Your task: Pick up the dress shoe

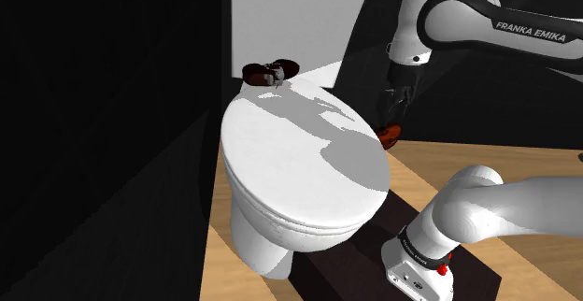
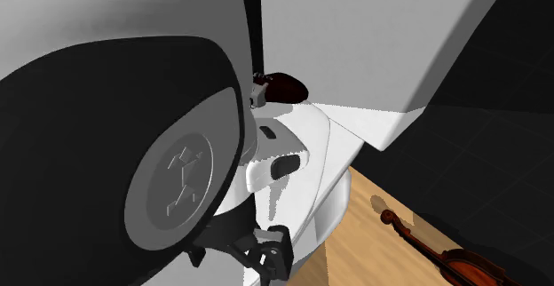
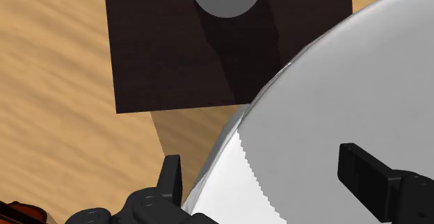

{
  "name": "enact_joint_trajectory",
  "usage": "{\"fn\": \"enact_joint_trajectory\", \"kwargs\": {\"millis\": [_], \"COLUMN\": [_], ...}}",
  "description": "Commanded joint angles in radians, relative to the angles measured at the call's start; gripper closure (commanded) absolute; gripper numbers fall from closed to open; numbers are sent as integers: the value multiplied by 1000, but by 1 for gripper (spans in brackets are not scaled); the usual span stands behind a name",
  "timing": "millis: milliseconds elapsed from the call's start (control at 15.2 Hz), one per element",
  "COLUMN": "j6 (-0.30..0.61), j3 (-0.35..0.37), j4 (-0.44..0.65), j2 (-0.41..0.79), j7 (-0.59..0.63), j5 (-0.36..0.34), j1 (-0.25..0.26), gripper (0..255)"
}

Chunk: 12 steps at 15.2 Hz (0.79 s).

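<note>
1 dark dress shoe [image 1: 271, 72] to fetch, at the rear of the toilet lid [image 1: 299, 159]. Hangs over the lid's edge with gripper [image 3: 261, 163] spread wide, empty, presumably ready to reach across.

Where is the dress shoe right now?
In the shoulder view, the dark brown dress shoe sits at the far end of the white toilet, behind its closed lid.
</note>
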Motion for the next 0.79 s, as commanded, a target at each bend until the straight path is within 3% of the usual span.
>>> {"fn": "enact_joint_trajectory", "kwargs": {"millis": [0,396,726], "j6": [0,122,204], "j3": [0,119,203], "j4": [0,95,214], "j2": [0,166,326], "j7": [0,258,470], "j5": [0,73,84], "j1": [0,-32,-68], "gripper": [0,0,0]}}
